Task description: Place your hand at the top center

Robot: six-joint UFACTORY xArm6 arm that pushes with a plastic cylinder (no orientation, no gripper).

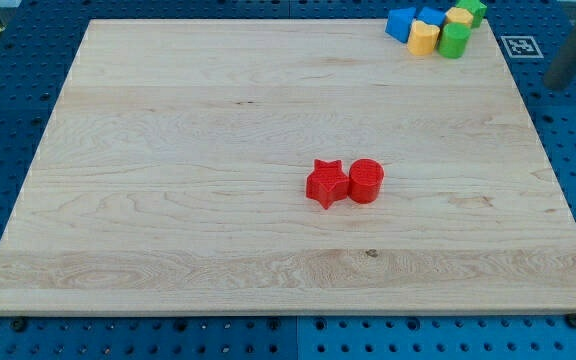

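Observation:
A dark, blurred rod comes in from the view's upper right edge, off the wooden board (pixel 218 150). My tip (pixel 556 84) is its lower end, just right of the board's top right corner. It is to the right of a tight cluster of blocks and touches none of them. The cluster holds a blue block (pixel 400 22), a second blue block (pixel 430 14), a yellow block (pixel 424 38), a second yellow block (pixel 458 16), a green cylinder (pixel 454 40) and a second green block (pixel 474 9).
A red star (pixel 325 183) and a red cylinder (pixel 366 181) sit side by side, touching, right of the board's centre. A black and white marker tag (pixel 521 46) lies on the blue pegboard beside the top right corner.

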